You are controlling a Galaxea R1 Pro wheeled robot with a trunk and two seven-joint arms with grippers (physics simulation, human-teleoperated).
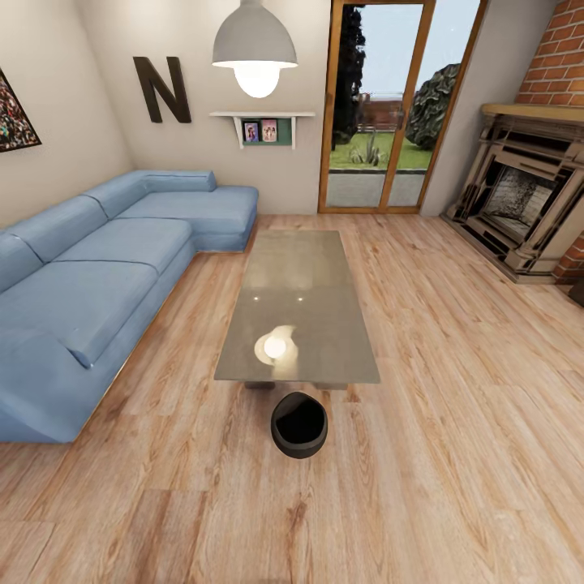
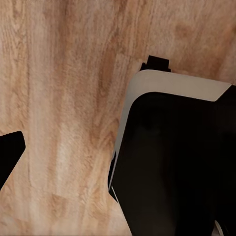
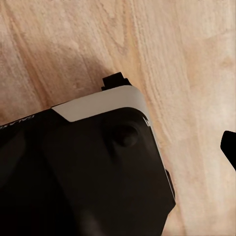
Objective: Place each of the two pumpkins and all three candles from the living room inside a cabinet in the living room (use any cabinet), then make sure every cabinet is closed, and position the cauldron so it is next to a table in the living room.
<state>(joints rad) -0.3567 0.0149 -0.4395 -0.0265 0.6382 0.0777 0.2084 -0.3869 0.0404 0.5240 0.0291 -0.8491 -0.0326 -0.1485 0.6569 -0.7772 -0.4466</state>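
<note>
The head view looked down a living room with a light wood plank floor (image 1: 454, 454). The low coffee table, its glossy grey surface (image 1: 296, 312) bare and mirroring the lamp above as a bright spot, ran lengthwise away from the camera in the middle of the room. The cauldron (image 1: 299, 424), a round black pot with its wide mouth tilted toward the camera, sat on the floor just beside the near short end of the table, close to the grey base. A blue L-shaped sofa (image 1: 89, 284) lined the left wall and turned along the far wall, near the table's long left side but apart from it. A brick fireplace (image 1: 527, 195) stood at the right, a glass garden door (image 1: 389, 113) in the far wall, and a pendant lamp (image 1: 255, 49) hung over the table. In the left wrist view the robot's dark and white body (image 2: 172, 157) showed over the planks, and a black tip at the edge; in the right wrist view likewise (image 3: 88, 167). Whether either gripper was wide or narrow, I could not tell.
</note>
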